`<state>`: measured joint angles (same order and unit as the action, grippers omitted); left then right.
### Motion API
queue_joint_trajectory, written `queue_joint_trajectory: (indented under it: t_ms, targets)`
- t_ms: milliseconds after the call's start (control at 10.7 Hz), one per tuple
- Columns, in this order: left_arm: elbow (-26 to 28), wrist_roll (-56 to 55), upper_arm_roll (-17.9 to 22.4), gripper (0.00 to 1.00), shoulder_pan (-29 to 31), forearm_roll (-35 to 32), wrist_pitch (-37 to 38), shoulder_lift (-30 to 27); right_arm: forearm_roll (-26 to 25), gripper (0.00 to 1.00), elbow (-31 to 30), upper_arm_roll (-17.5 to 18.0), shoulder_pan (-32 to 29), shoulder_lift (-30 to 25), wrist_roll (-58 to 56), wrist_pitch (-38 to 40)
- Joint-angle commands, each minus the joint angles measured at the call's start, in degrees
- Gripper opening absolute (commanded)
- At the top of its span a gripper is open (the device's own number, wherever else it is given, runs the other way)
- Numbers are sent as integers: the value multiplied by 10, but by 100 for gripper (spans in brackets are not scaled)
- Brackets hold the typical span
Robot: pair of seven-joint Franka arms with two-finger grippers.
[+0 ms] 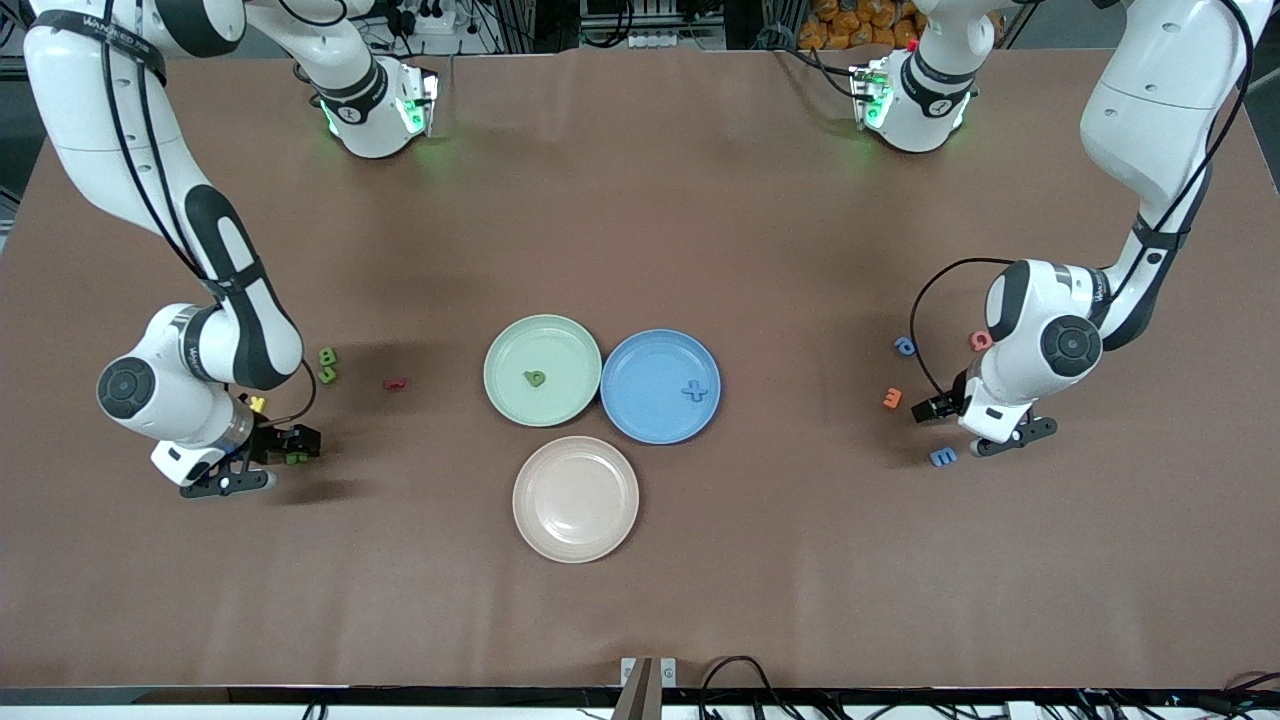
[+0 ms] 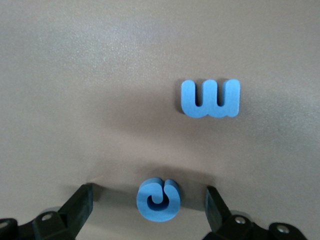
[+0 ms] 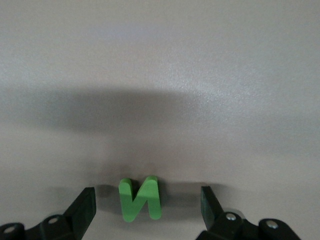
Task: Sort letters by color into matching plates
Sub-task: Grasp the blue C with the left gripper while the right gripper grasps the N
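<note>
- Front view: I see a matte mint plate (image 1: 543,370) with one green letter (image 1: 536,378) in it, touching the blue plate (image 1: 660,386), which holds a blue cross-shaped letter (image 1: 695,391); a beige plate (image 1: 576,498) sits nearer the camera, all on the brown table (image 1: 640,200)
- Left wrist view: my left hand (image 2: 150,210) is low over the table, fingers spread wide either side of a chunky curled blue letter (image 2: 158,198), not touching it; a blue m (image 2: 210,97) lies near
- Right wrist view: my right hand (image 3: 147,212) stands open around a foam-like green N (image 3: 140,198), clear gaps on both sides
</note>
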<state>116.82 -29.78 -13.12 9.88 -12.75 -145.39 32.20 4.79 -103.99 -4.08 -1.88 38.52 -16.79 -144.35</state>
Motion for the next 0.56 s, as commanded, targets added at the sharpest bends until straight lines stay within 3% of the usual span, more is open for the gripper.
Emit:
queue_joint_trajectory:
  t_ms: [0,93,186,279,466]
  targets:
    - [-5,-13,-8,81,7,4,-4,7,-8,60,-15,1,-1,-6,0,-10]
    - [-5,-13,-8,42,4,4,-4,7,-8,50,-17,0,-1,-6,-4,-9]
    - [-4,-13,-8,14,5,4,-4,5,-8,39,-17,0,0,-8,-4,-9]
    - [-3,-15,-8,0,5,5,-4,5,-10,32,-17,0,0,-8,-4,-9]
    - [-3,-15,-8,0,5,5,-4,3,-11,28,-17,0,-1,-7,-4,-9]
